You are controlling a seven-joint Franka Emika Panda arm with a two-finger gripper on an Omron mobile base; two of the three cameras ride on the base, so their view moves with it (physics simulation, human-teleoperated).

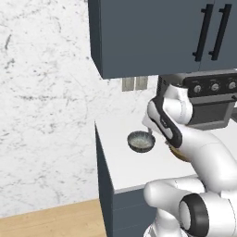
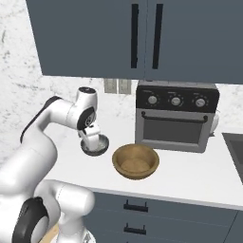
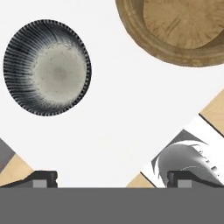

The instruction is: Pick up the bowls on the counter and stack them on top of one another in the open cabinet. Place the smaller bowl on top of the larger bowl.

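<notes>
White surface (image 2: pixel 190 175): smaller bowl (image 2: pixel 95 144) left of larger bowl (image 2: pixel 135 161), apart. Pincer (image 2: pixel 91 136) spread, empty, just above smaller bowl. Right base view shows toaster oven (image 2: pixel 175 116); hand view shows bowl interiors.

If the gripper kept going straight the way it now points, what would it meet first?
Probably the bare counter. The open gripper looks straight down at white surface; the smaller bowl lies off to one side and the larger bowl off to another, though depth is unclear.
</notes>
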